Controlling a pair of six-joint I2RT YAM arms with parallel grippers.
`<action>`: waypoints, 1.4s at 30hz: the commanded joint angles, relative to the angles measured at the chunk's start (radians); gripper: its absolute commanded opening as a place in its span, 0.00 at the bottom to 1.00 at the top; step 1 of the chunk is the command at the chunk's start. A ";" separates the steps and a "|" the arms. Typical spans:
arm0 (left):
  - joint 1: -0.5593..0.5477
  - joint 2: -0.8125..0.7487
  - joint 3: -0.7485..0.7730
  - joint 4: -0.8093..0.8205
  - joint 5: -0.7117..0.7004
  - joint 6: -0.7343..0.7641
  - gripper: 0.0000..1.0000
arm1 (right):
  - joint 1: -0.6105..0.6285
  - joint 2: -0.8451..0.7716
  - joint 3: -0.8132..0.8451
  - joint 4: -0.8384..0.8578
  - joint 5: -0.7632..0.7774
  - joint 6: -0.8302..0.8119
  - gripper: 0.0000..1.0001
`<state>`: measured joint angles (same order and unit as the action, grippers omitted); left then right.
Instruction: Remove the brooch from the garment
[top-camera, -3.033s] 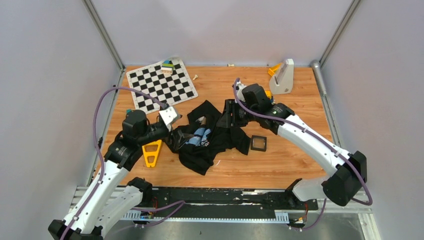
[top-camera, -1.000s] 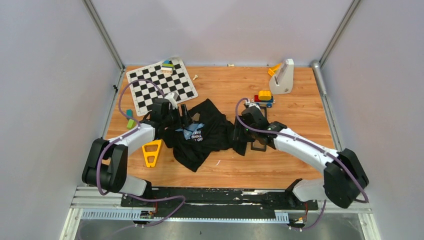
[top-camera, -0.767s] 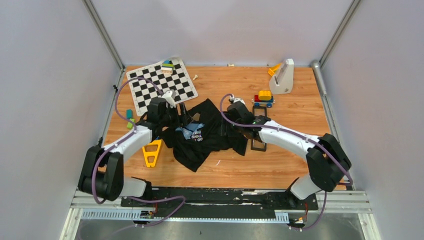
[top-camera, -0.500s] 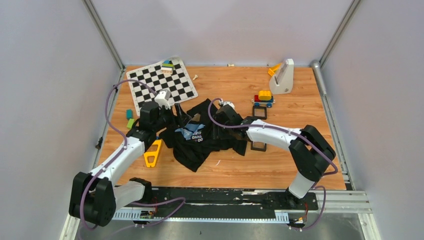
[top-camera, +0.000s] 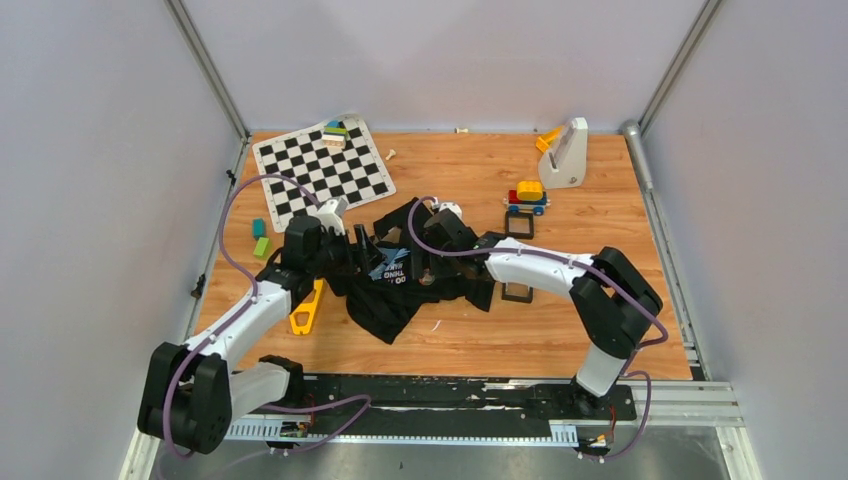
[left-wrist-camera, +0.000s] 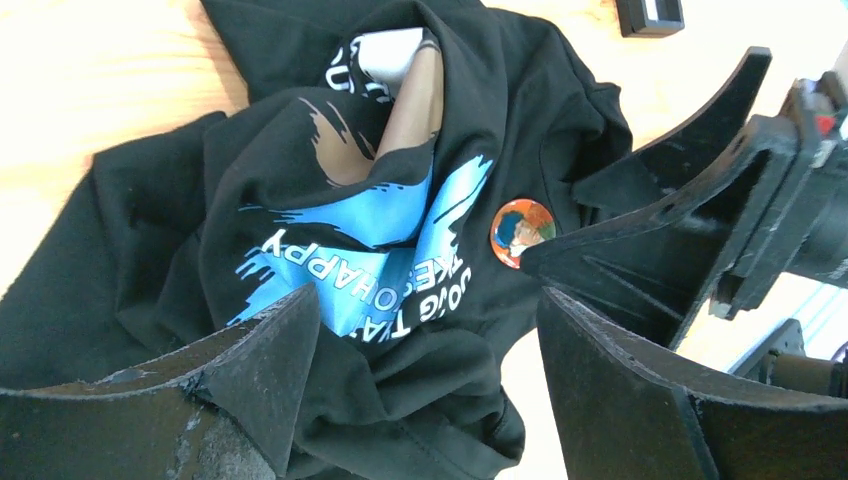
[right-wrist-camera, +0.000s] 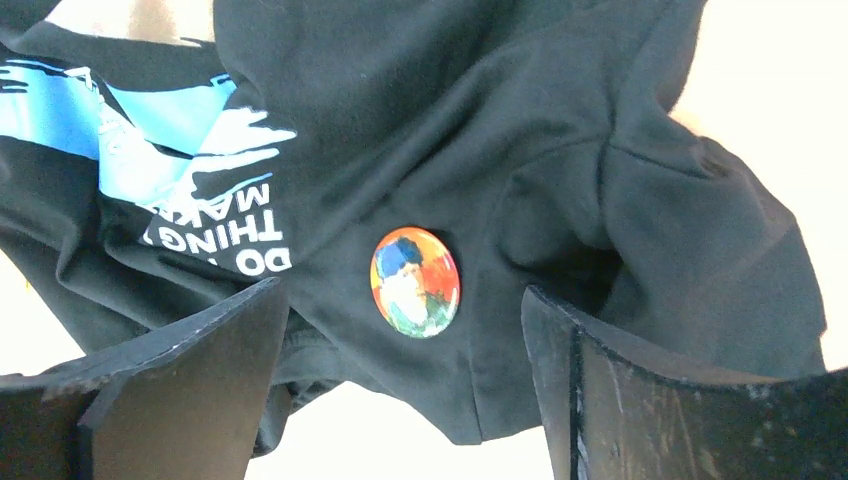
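Observation:
The garment (top-camera: 400, 290), a crumpled black T-shirt with a light-blue graphic and white lettering, lies mid-table. The brooch (right-wrist-camera: 415, 281) is a small round badge with an orange, blue and green picture, pinned to the black cloth beside the graphic. In the left wrist view the brooch (left-wrist-camera: 521, 232) sits just beyond the right gripper's black fingers (left-wrist-camera: 680, 200). My right gripper (right-wrist-camera: 402, 297) hangs open over the shirt (right-wrist-camera: 520, 130), with the badge between its fingertips and apart from both. My left gripper (left-wrist-camera: 425, 330) is open over the shirt's lettering (left-wrist-camera: 330, 200), holding nothing. Both grippers, left (top-camera: 365, 250) and right (top-camera: 420, 262), meet over the shirt.
A chessboard (top-camera: 322, 170) lies at the back left with small blocks (top-camera: 260, 240) near it. A yellow triangular tool (top-camera: 305, 305) lies left of the shirt. Two black square frames (top-camera: 517, 292) (top-camera: 519, 223), a toy car (top-camera: 527, 197) and a white stand (top-camera: 566, 152) are to the right.
My right arm has moved down over the shirt and its jaws have opened wide. My left arm has shifted slightly and its jaws have narrowed a little.

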<state>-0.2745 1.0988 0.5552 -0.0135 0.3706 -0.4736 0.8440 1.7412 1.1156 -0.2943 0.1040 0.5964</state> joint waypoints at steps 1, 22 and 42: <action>0.003 0.003 -0.021 0.082 0.059 -0.014 0.87 | 0.004 -0.114 -0.026 -0.012 0.059 -0.007 0.88; -0.049 -0.030 -0.116 0.304 0.204 -0.008 0.93 | -0.311 -0.405 -0.299 -0.259 0.206 0.051 1.00; -0.049 -0.049 -0.140 0.317 0.211 -0.003 0.94 | -0.368 -0.277 -0.323 -0.216 0.121 0.007 0.79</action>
<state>-0.3210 1.0676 0.4194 0.2607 0.5682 -0.4847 0.4808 1.4551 0.7979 -0.5514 0.2501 0.6262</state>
